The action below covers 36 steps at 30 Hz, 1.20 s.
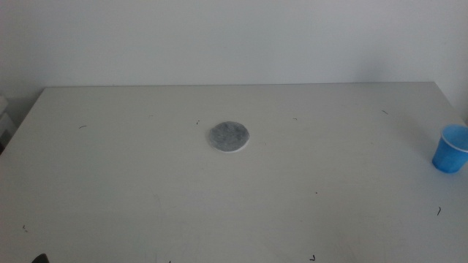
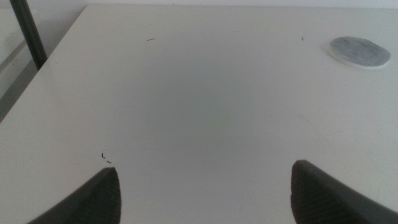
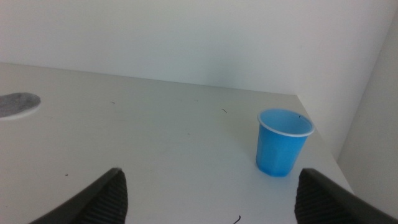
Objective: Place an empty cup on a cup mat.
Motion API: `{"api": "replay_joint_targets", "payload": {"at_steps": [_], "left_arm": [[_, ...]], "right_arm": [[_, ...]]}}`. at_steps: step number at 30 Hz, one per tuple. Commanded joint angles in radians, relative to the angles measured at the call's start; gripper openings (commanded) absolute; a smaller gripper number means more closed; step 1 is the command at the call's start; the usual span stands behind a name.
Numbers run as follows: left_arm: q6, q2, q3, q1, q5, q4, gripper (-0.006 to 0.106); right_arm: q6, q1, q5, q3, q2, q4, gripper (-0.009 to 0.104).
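— What's on the white desk (image 1: 146,183)?
— A grey cup mat (image 1: 229,136) lies flat near the middle; the blue cup (image 1: 450,148) stands upright, empty, at the far right edge, well apart from it.
— And the grippers?
— The left gripper (image 2: 205,193) and right gripper (image 3: 208,196) both have fingers spread wide, holding nothing.

Of the left gripper (image 2: 205,193) only two dark charcoal jaw tips show, matte and smooth, with rounded upper corners. The right gripper (image 3: 208,196) looks the same: two dark, blunt wedges with softly curved edges, plain surfaces, no markings visible
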Motion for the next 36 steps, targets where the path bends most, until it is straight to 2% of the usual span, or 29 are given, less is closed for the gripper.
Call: {"api": "replay_joint_targets", "payload": {"at_steps": [1,11,17,26,29,36], "left_arm": [[-0.011,-0.004,-0.006,0.001,-0.067,0.000,0.105],[-0.011,-0.004,-0.006,0.001,-0.067,0.000,0.105],[-0.011,-0.004,-0.006,0.001,-0.067,0.000,0.105],[-0.011,-0.004,-0.006,0.001,-0.067,0.000,0.105],[-0.011,-0.004,-0.006,0.001,-0.067,0.000,0.105],[-0.011,-0.004,-0.006,0.001,-0.067,0.000,0.105]], "right_arm": [[-0.011,-0.004,-0.046,-0.047,-0.023,-0.010,0.082],[-0.011,-0.004,0.119,-0.262,0.075,-0.046,0.082],[-0.011,-0.004,0.134,-0.369,0.211,-0.057,0.082],[-0.009,-0.004,0.249,-0.598,0.477,-0.075,0.082],[0.013,-0.004,0.301,-0.688,0.573,-0.069,0.082],[0.194,-0.004,0.424,-0.900,0.772,-0.075,0.082]]}}
